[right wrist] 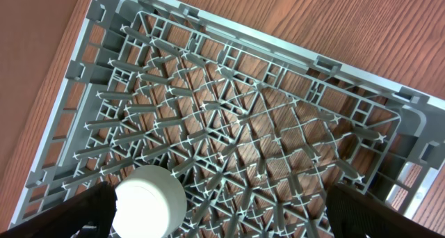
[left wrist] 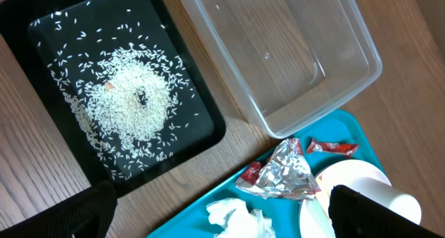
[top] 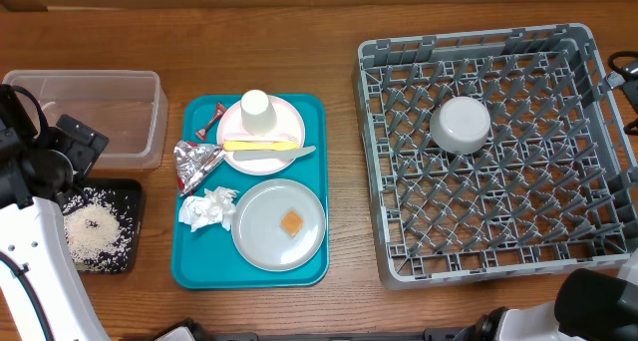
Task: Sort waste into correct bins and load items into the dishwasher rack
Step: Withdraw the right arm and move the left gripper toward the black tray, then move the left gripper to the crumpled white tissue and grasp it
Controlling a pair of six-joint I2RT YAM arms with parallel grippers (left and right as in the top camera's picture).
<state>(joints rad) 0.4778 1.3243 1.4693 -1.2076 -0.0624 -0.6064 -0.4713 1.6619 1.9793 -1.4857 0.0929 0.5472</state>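
On the teal tray (top: 189, 271) lie crumpled foil (top: 197, 162), a white napkin (top: 207, 209), a red wrapper (top: 215, 117), a grey plate (top: 259, 226) carrying an orange square (top: 291, 222), and a pinkish plate (top: 289, 117) with a cup (top: 256, 106), a yellow utensil (top: 261, 145) and a pale utensil (top: 284, 156). Rice (left wrist: 132, 99) covers the black tray (left wrist: 201, 127) beside the empty clear tub (left wrist: 278, 57). A white bowl (top: 460, 124) sits upside down in the grey rack (top: 374, 162). My left gripper (left wrist: 222, 224) hangs open to the left of the teal tray. My right gripper (right wrist: 222, 220) is open over the rack (right wrist: 278, 113), holding nothing.
The left arm (top: 40, 171) stands over the table's left edge, partly covering the black tray. The right arm's base (top: 598, 301) is at the bottom right corner, next to the rack. Bare wood lies between the teal tray and the rack.
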